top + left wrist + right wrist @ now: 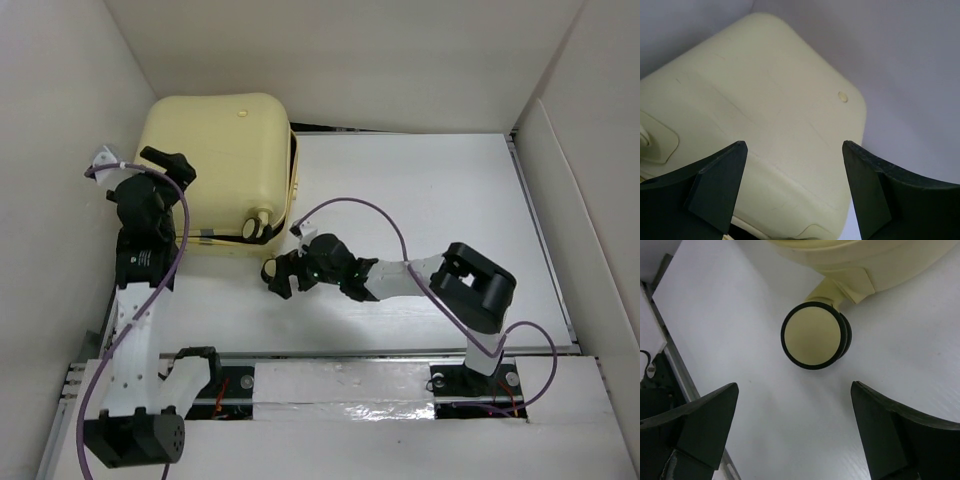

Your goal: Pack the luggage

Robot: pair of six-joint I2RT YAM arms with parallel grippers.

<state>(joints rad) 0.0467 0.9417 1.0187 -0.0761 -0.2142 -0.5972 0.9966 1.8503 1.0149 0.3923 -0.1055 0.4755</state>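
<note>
Yellow suitcase (215,165) is seen at the far left of the table (420,200), lid side up, both claws apart & empty.

The suitcase is pushed close to the left wall (60,120), w/ a thin dark gap seen along its right edge, so it can't be told if it is fully shut. The L claw (795,150) is held just over the near-left part of the shell, wide apart, nothing in it. The R claw (795,390) is held low by a small wheel (815,335) on the near side, also wide apart, nothing gripped. The shell is prob. hard, stiff & smooth, so slipping is likely. It is prob. too wide to be pinched across the top. A thin edge or the lid rim is best taken hold of. It may roll when pushed, bc of the wheels.
</note>
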